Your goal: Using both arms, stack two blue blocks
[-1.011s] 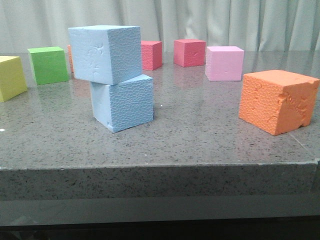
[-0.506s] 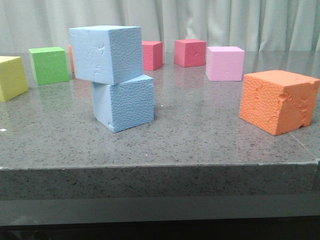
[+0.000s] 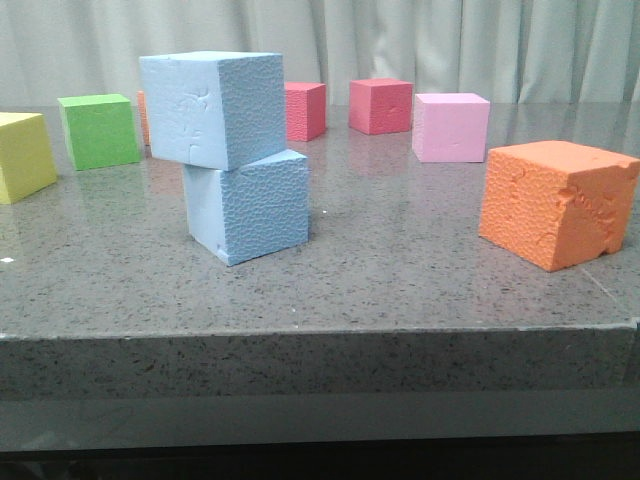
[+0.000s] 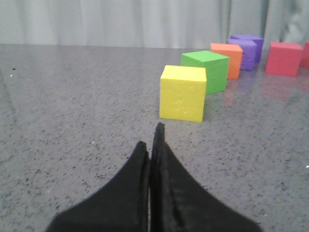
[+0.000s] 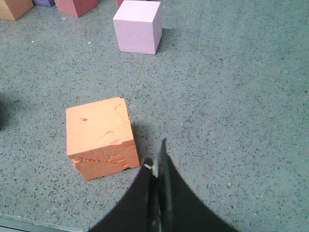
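Observation:
In the front view the two blue blocks stand stacked at left of centre. The smoother dented block rests on the pebbled block, shifted a little to the left and turned relative to it. No gripper shows in the front view. My left gripper is shut and empty above bare table, short of a yellow cube. My right gripper is shut and empty, well above the table, with an orange cube beyond its fingers. The blue blocks do not show in either wrist view.
Front view: yellow cube and green cube at the left, red cubes and a pink cube at the back, a big orange cube at the right. The table's front edge is near. Purple cubes show far off in the left wrist view.
The whole front view has shifted very slightly to the right; the stack and other cubes keep their places relative to each other.

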### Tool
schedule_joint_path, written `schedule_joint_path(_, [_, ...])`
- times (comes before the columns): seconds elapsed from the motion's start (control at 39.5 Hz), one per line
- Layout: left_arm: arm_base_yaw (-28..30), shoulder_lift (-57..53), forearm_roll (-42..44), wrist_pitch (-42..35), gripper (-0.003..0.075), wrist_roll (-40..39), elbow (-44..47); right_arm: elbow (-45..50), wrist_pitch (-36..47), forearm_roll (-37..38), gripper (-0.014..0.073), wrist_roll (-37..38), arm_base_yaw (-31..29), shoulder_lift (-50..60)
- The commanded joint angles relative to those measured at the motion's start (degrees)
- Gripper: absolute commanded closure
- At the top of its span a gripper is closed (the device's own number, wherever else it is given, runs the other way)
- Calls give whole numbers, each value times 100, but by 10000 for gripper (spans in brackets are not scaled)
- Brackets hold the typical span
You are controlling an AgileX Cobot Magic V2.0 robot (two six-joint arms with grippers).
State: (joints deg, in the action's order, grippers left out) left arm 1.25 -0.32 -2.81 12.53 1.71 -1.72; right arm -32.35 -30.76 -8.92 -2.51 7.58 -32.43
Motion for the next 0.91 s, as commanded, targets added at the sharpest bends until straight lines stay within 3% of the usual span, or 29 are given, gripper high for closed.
schedule_joint_path(0.0, [114,-89,-49,-714,741,-53,24,-154,398,-40,654,-57,-25,7])
schedule_joint_path(0.1, [140,-89,-49,-1001,741,-53,228,-154,398,-40,654,-57,-25,7])
schedule_joint_path(0.88, [140,-101,-49,-968,741,-53,216,-154,398,-40,654,-57,-25,7])
